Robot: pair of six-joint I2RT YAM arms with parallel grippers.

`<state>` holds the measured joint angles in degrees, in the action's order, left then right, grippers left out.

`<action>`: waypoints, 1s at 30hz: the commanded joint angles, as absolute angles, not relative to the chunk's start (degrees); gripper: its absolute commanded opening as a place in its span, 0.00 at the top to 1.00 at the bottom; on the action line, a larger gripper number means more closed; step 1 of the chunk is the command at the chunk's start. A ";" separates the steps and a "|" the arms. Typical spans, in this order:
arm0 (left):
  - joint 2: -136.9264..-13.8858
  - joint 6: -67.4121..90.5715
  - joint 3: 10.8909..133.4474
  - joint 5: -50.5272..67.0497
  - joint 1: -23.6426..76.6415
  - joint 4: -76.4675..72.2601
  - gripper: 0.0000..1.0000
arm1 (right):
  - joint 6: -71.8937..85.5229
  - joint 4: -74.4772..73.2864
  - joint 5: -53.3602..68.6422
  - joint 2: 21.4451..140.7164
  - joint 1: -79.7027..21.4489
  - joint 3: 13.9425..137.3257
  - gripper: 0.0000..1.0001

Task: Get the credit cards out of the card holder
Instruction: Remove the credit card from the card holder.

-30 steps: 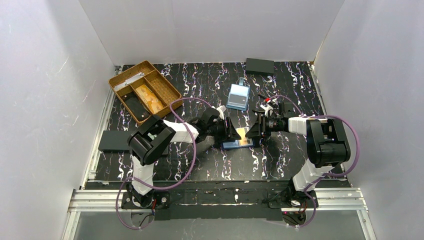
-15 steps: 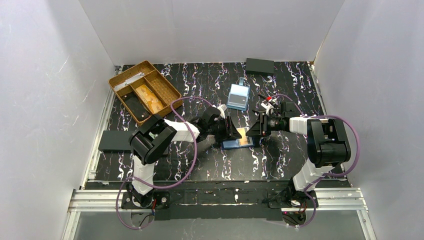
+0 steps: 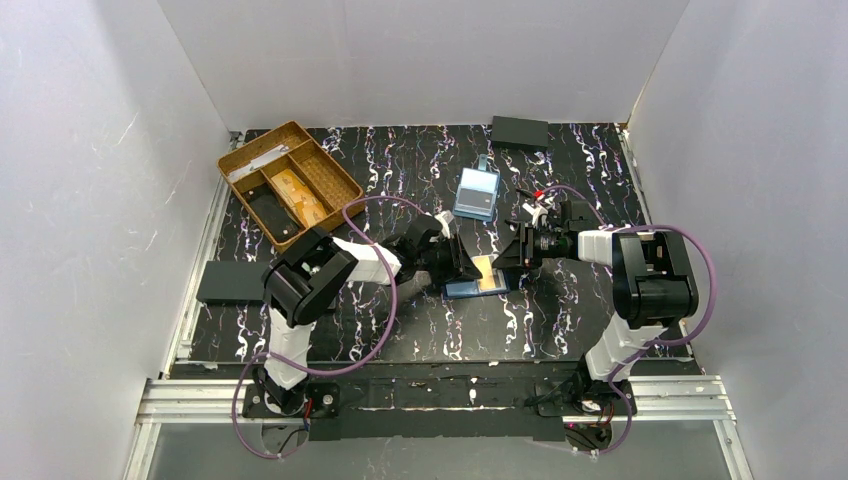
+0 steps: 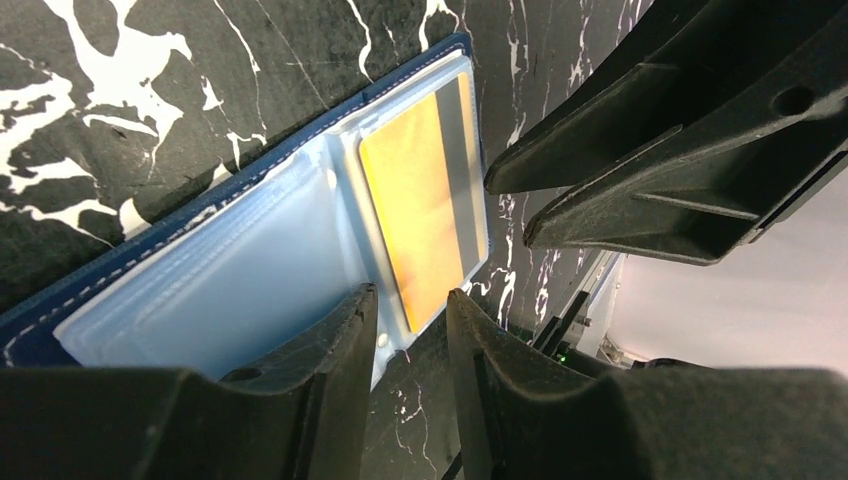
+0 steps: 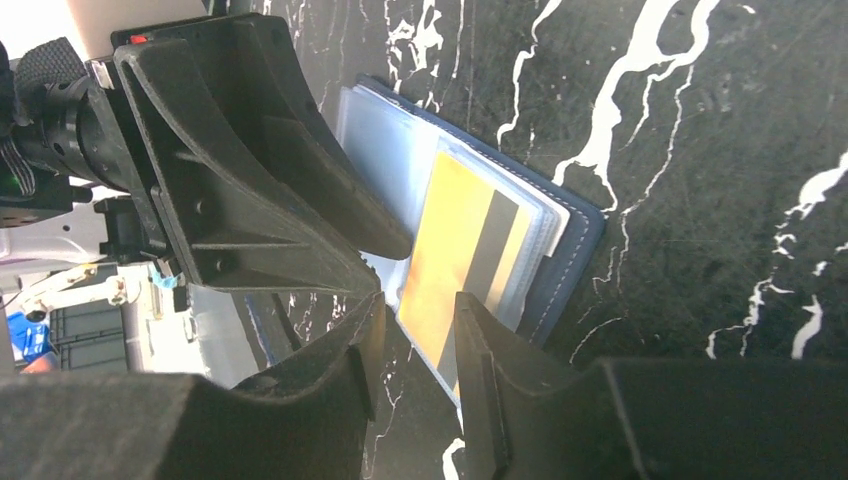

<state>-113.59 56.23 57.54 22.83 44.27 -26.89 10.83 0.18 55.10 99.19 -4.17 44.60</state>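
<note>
The left fingers [image 3: 462,262] stood a little apart, clamped on nothing, their tips lowered onto the near edge of the card holder [image 4: 200,290]. In the gap between those tips lay the rim of a pale blue pocket and one short end of the credit card [image 4: 420,210]. They looked placed there to pin the holder to the desk [image 3: 420,330], so that it would not slide when the card was drawn.

The holder lay open and flat, inside up. Its length ran from beneath the left fingers toward the right fingers [image 3: 510,258]. Only one card showed, an orange one with a dark stripe, in the end pocket on the side nearer the right fingers. Its long axis lay across the holder's length, with the stripe running parallel to that axis. The pocket beside it, further under the left fingers, looked empty. Whether more cards sat behind could not be told.

The right fingers were likewise slightly apart and held nothing. Their tips were at the card's outer long edge in the left wrist view, and its end lay in their gap in their own. They seemed set to nip the card and draw it out. No card was out of the holder yet.
</note>
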 commanded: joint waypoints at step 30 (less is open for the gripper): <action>-116.54 57.80 58.10 22.35 43.95 -26.46 0.73 | 7.63 -1.93 52.29 98.20 -2.99 46.53 0.63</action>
